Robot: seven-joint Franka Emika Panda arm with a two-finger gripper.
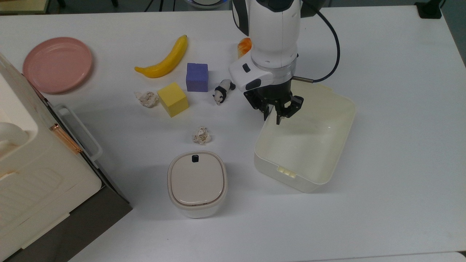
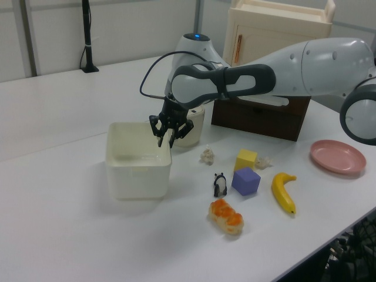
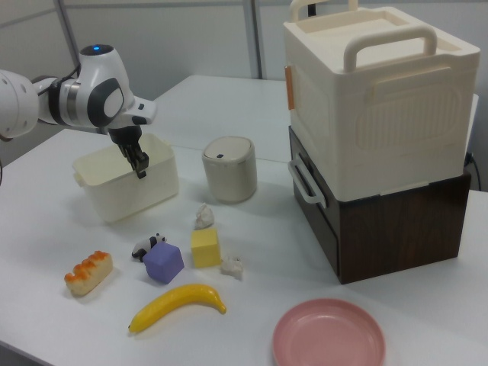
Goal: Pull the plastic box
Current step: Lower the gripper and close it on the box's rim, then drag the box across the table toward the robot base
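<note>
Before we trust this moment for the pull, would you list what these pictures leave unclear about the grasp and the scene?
- Whether the gripper truly pinches the plastic box wall: too small in the top, left and right views.
- The box's far rim in the top view: covered by the arm.
- The orange bread-like item: mostly hidden behind the arm in the top view.
- The cream cabinet: cut off by the top view's left edge.

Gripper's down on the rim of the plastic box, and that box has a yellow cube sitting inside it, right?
Not quite. The gripper is down on the rim of the plastic box, but the box is empty. The top view shows its bare inside, and the yellow cube sits on the table at the top view's left of the box, beside the purple cube.
</note>
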